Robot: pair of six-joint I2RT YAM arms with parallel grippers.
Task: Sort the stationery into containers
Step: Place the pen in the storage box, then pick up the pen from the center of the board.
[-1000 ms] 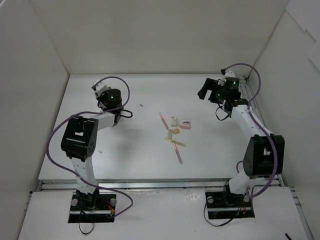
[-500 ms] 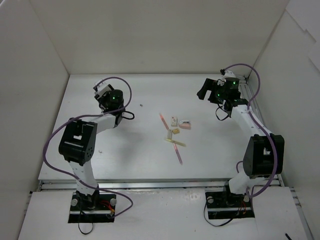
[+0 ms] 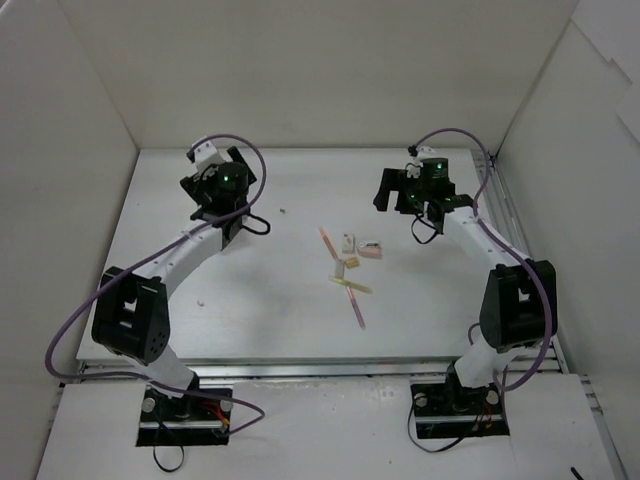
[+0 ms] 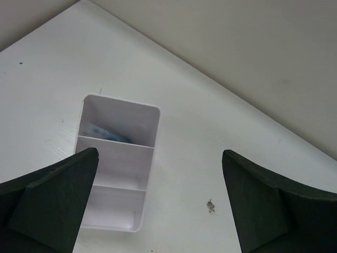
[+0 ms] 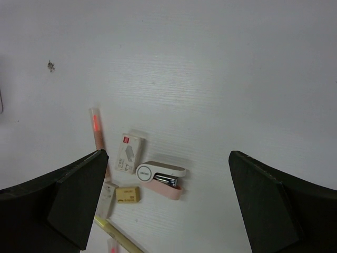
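In the left wrist view a white container with three compartments lies on the table, a blue pen-like stick in its far one. My left gripper hangs open above its right edge, holding nothing. The other stationery lies mid-table: a pink pen, a white box, a pink stapler, a beige eraser, a white eraser and a yellow pen. My right gripper is open behind the stapler. From above, the left gripper and right gripper flank the cluster.
A dark speck of debris sits on the table right of the container, also seen as a speck from above. White walls enclose the table on three sides. A second pink pen lies nearest the front.
My left gripper has gone from shut to open and moved toward the back wall as the arm stretched out. My right gripper has shifted left toward the middle, still open.
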